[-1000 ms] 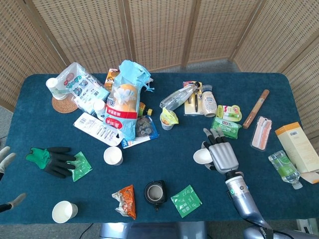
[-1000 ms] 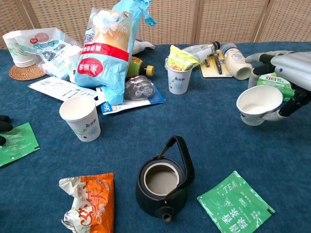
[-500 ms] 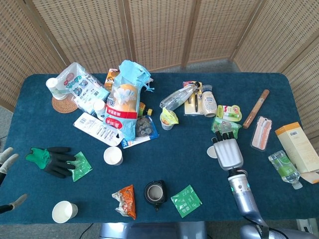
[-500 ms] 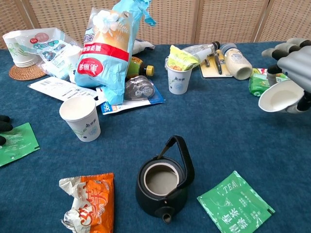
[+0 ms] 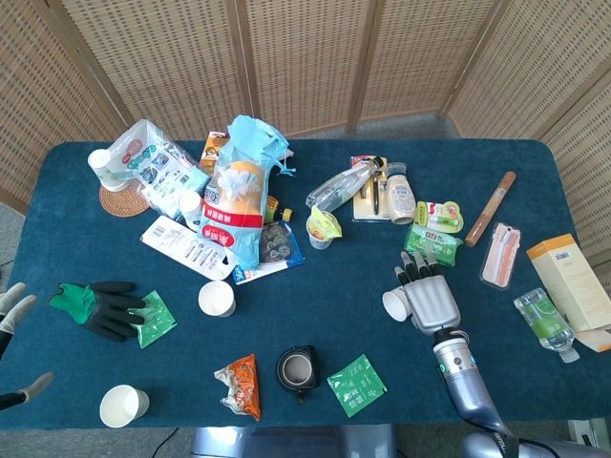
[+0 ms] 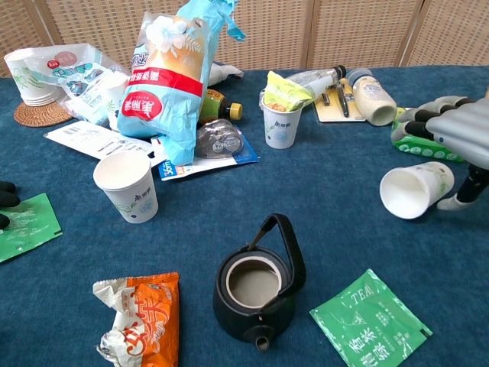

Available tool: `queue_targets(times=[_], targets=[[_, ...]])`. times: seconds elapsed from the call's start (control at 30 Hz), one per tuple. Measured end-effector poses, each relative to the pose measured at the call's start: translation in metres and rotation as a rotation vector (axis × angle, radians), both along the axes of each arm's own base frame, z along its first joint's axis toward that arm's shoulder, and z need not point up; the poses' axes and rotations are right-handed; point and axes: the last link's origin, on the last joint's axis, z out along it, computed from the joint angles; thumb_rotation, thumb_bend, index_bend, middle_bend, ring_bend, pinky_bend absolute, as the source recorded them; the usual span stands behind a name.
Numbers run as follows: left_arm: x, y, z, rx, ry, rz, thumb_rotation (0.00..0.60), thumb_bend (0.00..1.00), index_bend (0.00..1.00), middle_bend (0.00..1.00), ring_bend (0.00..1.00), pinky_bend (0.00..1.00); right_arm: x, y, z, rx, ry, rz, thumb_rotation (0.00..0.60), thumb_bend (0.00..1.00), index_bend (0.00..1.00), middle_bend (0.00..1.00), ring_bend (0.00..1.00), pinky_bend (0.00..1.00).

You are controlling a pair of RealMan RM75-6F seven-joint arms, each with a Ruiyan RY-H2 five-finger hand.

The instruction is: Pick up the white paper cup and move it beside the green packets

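My right hand [image 5: 429,300] has released the white paper cup [image 6: 415,189] tipped sideways, mouth leftward, just near of the green packets [image 5: 434,245], on the blue tablecloth [image 5: 315,305] before wicker screens [image 5: 305,57].

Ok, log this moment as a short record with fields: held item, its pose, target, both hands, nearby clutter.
held item: none; white paper cup released by the right robot hand
cup pose: tipped on its side, mouth facing the robot's left
target: green packets, just beyond the right hand's fingertips
left robot hand: at the table's left edge, holding nothing, fingers apart
nearby clutter: black teapot, green tea sachet, orange snack wrapper
task state: cup not yet set down upright
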Motion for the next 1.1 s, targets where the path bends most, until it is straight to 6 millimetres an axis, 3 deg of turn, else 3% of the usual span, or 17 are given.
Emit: queue_targets(times=[0.23,0.53,0.77,1.1], targets=[[0.0,0.0,-0.001,-0.007,-0.003,-0.002,0.6,0.21,0.0,0.0,0.0,0.0,-0.004,-0.003,0.004,0.073,-0.052,-0.005,0.6,0.0,0.12,0.0,0.0,0.0],[0.0,0.0,0.0,-0.007,-0.004,0.002,0.6,0.2,0.0,0.0,0.0,0.0,-0.015,-0.029,0.015,0.156,-0.039,0.008,0.6,0.0,0.23,0.0,0.0,0.0],[0.0,0.0,-0.001,-0.014,-0.001,0.003,0.6,0.2,0.0,0.0,0.0,0.0,-0.027,-0.043,0.02,0.154,-0.007,0.023,0.6,0.0,0.25,0.0,0.0,0.0],[0.0,0.001,-0.003,-0.02,0.006,0.006,0.6,0.2,0.0,0.0,0.0,0.0,-0.034,-0.043,0.015,0.189,-0.056,-0.01,0.6,0.0,0.29,0.0,0.0,0.0]])
